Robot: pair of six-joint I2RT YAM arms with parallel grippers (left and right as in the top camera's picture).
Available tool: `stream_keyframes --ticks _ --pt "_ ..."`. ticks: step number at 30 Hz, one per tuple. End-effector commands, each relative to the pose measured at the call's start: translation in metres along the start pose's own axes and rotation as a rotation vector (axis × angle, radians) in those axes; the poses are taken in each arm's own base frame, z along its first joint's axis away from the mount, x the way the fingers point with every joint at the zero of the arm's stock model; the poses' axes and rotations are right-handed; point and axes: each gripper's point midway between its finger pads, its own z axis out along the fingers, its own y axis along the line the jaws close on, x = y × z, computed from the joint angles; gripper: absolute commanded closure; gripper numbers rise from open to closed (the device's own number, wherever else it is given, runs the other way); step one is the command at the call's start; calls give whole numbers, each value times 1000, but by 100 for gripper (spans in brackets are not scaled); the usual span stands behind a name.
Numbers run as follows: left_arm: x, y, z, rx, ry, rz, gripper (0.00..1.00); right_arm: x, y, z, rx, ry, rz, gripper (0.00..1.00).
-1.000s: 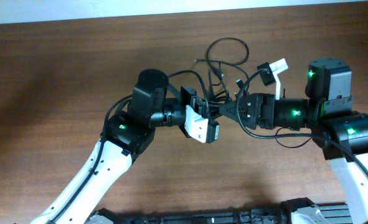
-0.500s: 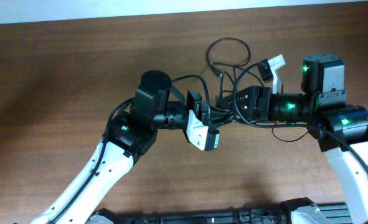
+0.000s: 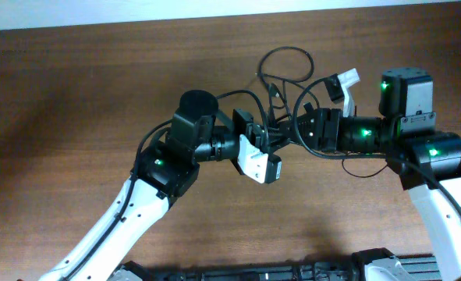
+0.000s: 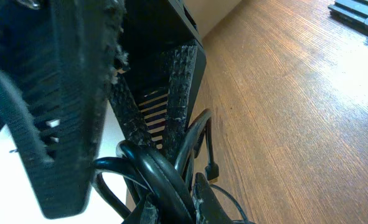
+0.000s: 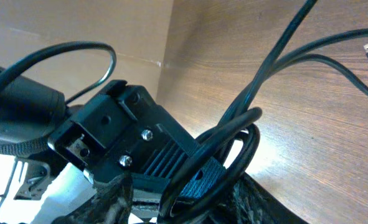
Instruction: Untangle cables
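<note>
Both arms have closed in near the bench's 12 o'clock, left pincer pinching the cables, right pincer still closing, so the tangle looks slack rather than pulled apart.

Dark wooden table, loose loops of black cables on top.

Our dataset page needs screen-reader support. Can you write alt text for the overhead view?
The left end effector and right end effector face each other closely, the left clamped on a knot of thin black cables, the right still closing. Loose loops spread toward the far edge of the brown wooden table.
</note>
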Motion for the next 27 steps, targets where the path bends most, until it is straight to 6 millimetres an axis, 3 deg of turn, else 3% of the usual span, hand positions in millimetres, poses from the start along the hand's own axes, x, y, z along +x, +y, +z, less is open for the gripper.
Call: stream_keyframes --ticks 1,4,6,10,14,15,18,21,23,25,27 --pt "-12 5 2 -8 -24 47 100 3 15 -1 -57 25 -28 59" --pt "-12 6 2 -11 -25 50 100 3 15 -1 -57 25 -28 77" --pt "-13 8 2 -21 -23 57 100 3 15 -1 -56 25 -28 95" --pt "-6 13 2 -43 18 59 100 3 15 -1 -56 25 -28 96" --pt "-10 22 1 -79 3 66 90 3 15 -1 -56 25 -29 96" --pt "-12 25 1 -90 -1 70 2 3 14 -1 -54 24 -29 96" --pt "-2 33 -2 -132 66 50 1 -2 6 0 -6 -4 -29 96" --pt "-7 46 -14 -190 69 -50 1 -11 -9 -1 85 -56 -29 96" --pt "-13 63 -31 -264 47 -158 1 -18 -20 -3 149 -93 -28 96" --pt "-16 88 -66 -381 22 -318 1 -22 -29 -5 198 -119 -26 96" --pt "-15 97 -87 -438 20 -403 1 -22 -30 -5 203 -121 -29 96"
